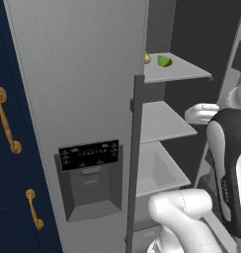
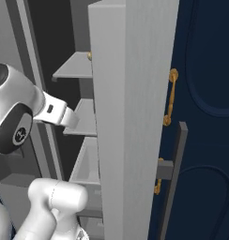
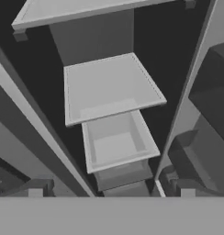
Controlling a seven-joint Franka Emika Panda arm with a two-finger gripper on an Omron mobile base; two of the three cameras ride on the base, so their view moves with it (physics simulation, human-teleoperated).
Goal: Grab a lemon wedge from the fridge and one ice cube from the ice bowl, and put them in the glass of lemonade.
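glossy white rounded arm (image 1: 181,210), black joint bands, round dark joint cap (image 2: 15,133)

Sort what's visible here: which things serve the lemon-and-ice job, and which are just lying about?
Job:
- lemon wedge, green, on the top shelf
- fridge, one door open
- gripper, open, facing the shelves

Lying about:
- round yellow-brown fruit left of the wedge
- drawer, lower down
- navy cabinets with gold handles
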